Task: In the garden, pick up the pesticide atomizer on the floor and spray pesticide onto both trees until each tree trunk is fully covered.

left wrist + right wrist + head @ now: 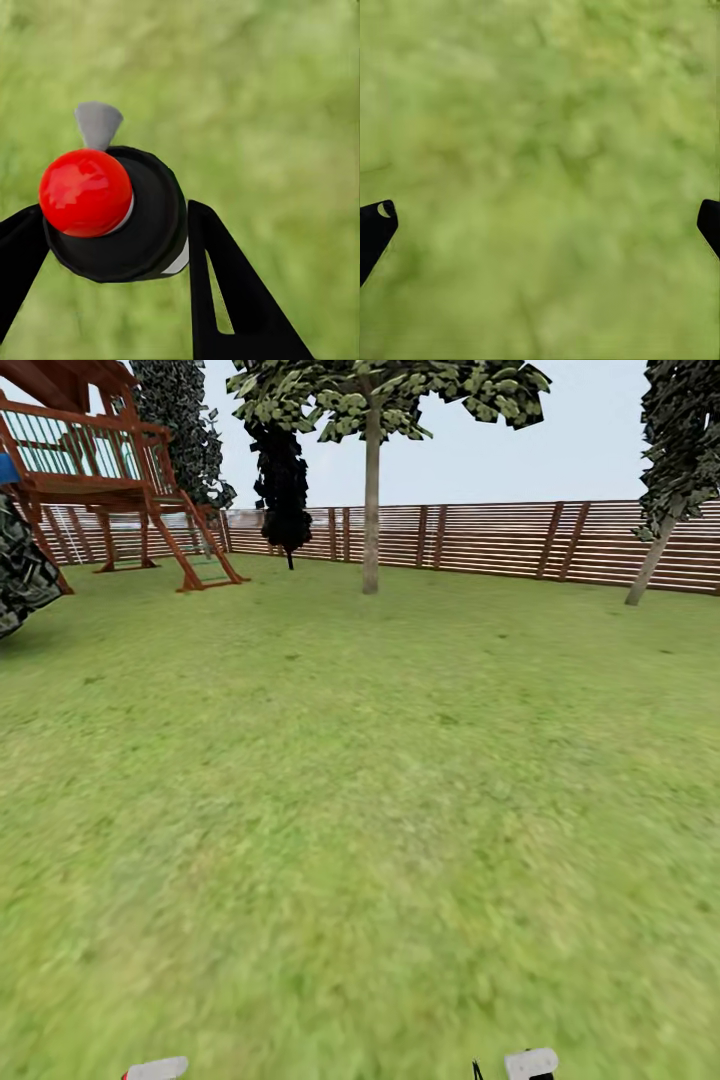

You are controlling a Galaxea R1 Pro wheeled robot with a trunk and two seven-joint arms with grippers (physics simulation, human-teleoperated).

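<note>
The left gripper [112, 232] clamped the pesticide atomizer [112, 214] over the grass [270, 97]; the right gripper [540, 225] gaped wide. The pale tree trunk [371, 510] stood distant at twelve o'clock; spraying from here would likely fall short.

The spray bottle [120, 217] has a glossy red knob on a smooth matt black cap, the fence [500, 540] is slatted brown wood, and the lawn [360, 810] is rough grass.
</note>
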